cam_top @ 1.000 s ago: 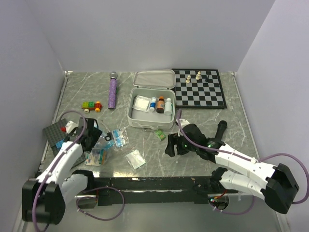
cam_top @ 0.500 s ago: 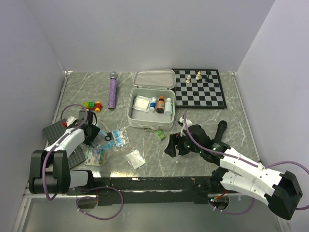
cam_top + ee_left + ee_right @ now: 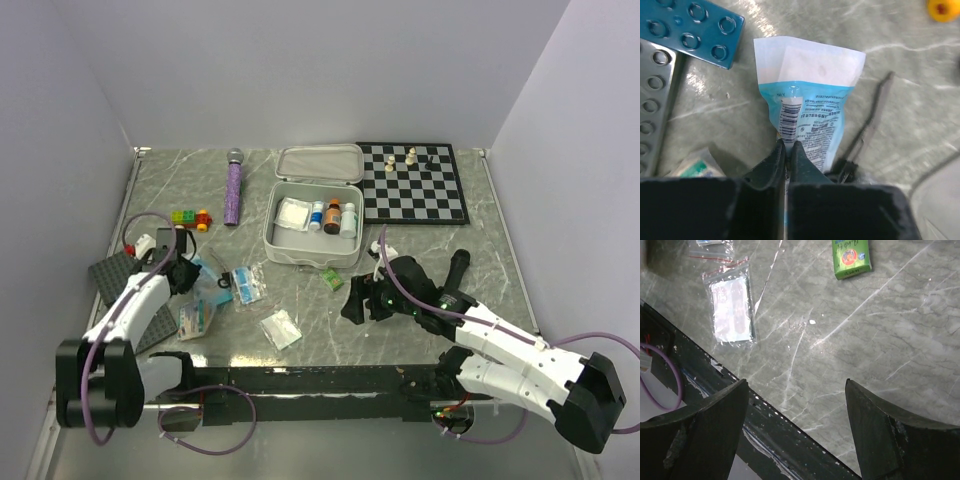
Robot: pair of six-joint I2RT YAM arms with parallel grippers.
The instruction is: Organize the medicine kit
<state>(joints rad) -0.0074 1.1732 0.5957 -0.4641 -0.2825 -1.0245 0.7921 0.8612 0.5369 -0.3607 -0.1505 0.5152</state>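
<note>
We see the left arm folded low over the left side of the counter [image 3: 490,245], its end effector [image 3: 787,146] pinched together on the near edge of a blue-and-white sachet [image 3: 807,95] (barcode side up). The right arm stretches low toward the middle, its end effector [image 3: 796,390] spread wide above bare stone, near a green box [image 3: 851,258] and a clear zip bag [image 3: 731,310]. The medicine kit [image 3: 305,254] sits at the far middle, just left of the chessboard [image 3: 415,185], with its lid hinged back. Inside it lie a white packet [image 3: 292,214] and three small bottles [image 3: 332,216] in a row.
</note>
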